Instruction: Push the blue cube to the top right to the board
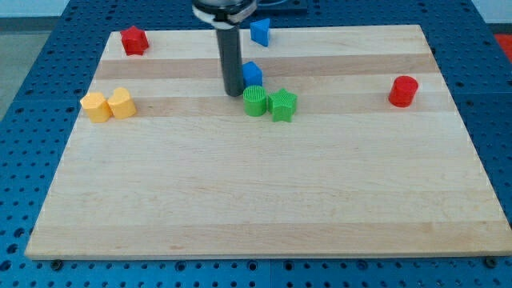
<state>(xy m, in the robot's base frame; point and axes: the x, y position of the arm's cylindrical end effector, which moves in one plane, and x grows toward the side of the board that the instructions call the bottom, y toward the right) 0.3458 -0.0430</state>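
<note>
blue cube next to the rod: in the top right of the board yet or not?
Not yet. The blue cube sits near the board's top centre, against my tip on its right, just above the two green blocks.

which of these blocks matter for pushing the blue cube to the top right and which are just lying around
In the job:
- blue cube, against the right of my tip
- board

Lying about:
- second blue block, top edge
- green cylinder
- green star
- red cylinder
- red block
- two yellow blocks
</note>
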